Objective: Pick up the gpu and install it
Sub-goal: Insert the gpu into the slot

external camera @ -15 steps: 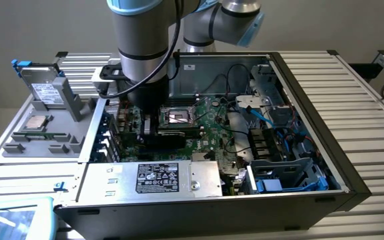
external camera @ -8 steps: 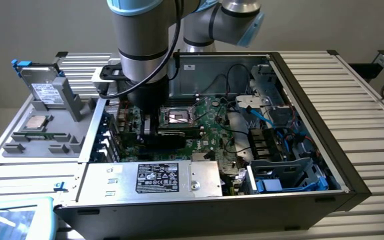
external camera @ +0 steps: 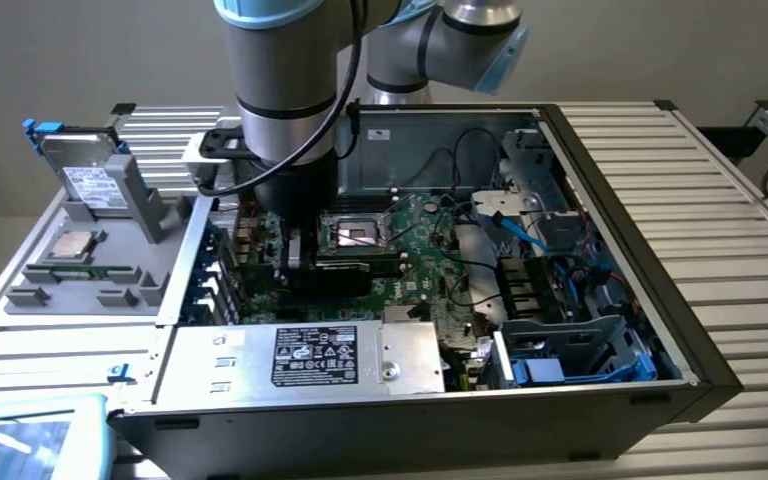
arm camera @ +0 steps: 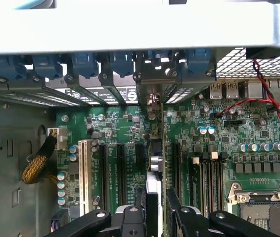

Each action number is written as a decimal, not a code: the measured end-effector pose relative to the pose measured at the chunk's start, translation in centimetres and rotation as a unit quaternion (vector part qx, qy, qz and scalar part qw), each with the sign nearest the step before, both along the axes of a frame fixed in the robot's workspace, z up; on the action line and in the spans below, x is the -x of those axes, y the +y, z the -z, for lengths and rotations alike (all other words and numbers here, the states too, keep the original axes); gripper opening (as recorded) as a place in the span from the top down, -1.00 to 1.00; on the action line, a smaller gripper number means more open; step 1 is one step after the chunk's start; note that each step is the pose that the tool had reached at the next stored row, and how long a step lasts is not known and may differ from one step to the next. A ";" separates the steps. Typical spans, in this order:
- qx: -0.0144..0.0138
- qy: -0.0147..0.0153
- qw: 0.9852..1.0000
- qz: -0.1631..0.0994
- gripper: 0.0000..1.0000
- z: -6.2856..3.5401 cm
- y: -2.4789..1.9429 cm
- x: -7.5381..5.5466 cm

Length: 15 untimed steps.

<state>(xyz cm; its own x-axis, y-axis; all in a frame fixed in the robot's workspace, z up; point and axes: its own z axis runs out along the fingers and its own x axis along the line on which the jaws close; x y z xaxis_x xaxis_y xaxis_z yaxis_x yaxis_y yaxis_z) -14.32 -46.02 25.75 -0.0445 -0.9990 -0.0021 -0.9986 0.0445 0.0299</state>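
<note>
Silver-grey tubular arm [external camera: 284, 80], pale-blue joint caps [external camera: 267, 12], black cable [external camera: 355, 70], black gripper [arm camera: 155, 197].

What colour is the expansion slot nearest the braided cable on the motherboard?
The expansion slot is white; it shows best in the wrist view.

Case [external camera: 398, 430] on the table [external camera: 731, 200].
The gpu [arm camera: 154, 197] stands upright among the motherboard [arm camera: 125, 128] slots inside; the hard drive [external camera: 91, 180] is outside, at the exterior view's left.
</note>
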 end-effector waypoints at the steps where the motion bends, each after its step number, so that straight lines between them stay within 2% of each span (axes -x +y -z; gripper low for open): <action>1: 0.000 0.000 1.000 0.000 0.45 -0.01 0.00 0.0; 8: 0.000 0.001 1.000 0.000 0.45 0.00 0.00 0.0; 9: 0.000 0.002 1.000 0.000 0.45 0.01 -0.04 0.0; 11: -0.002 0.008 1.000 0.000 0.45 0.02 -0.11 0.0; 12: -0.002 0.010 1.000 0.000 0.45 0.02 -0.12 0.0; 14: -0.002 0.011 1.000 0.000 0.45 0.01 -0.13 0.0; 15: -0.003 0.014 1.000 0.000 0.45 0.01 -0.13 -0.1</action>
<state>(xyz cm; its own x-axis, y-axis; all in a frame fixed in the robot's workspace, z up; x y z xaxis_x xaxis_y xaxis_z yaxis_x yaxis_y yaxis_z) -14.25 -46.16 25.74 -0.0445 -0.9990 -0.0060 -0.9973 0.0441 0.0580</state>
